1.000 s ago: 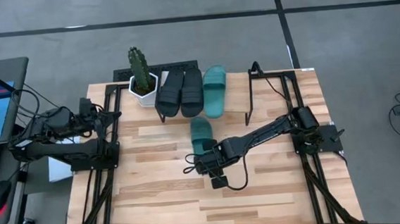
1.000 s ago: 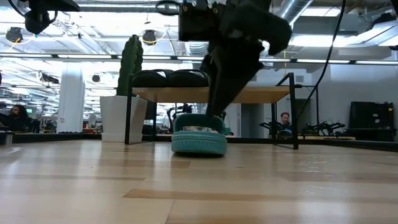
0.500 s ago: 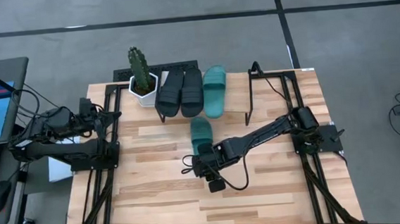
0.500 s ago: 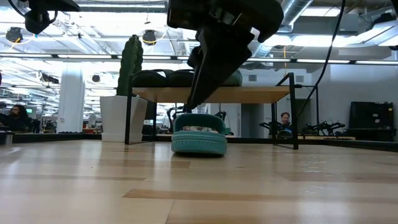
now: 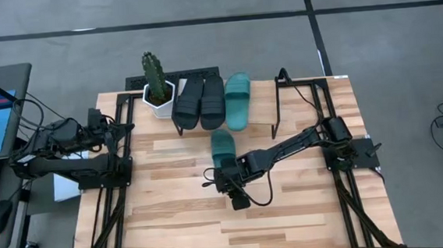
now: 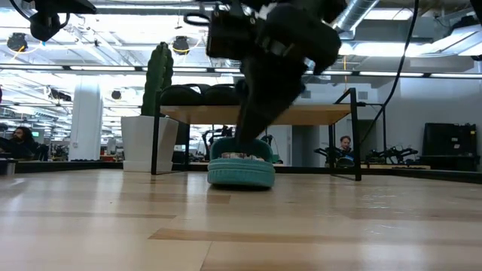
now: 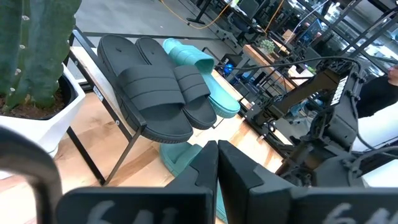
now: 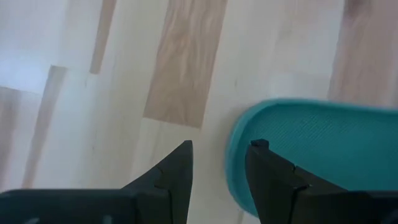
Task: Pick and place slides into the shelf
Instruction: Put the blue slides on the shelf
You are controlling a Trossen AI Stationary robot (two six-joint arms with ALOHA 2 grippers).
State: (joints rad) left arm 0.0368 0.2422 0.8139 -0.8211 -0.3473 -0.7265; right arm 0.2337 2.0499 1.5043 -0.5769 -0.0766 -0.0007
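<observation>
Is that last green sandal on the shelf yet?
No. The teal slide lies flat on the tabletop before the shelf, right gripper open at its heel.

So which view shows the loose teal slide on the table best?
The high view: the teal slide lies on the tabletop below the shelf, the right gripper covering its near end. The low view shows one end, the right wrist view its edge, the left wrist view a sliver.

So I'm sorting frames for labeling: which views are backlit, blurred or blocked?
Low view: bright ceiling lights turn the right gripper into a silhouette over the teal slide. Right wrist view: pale, soft tabletop, near fingers blurred. Left wrist view: shut left gripper blocks the foreground. High view: even, sharp.
</observation>
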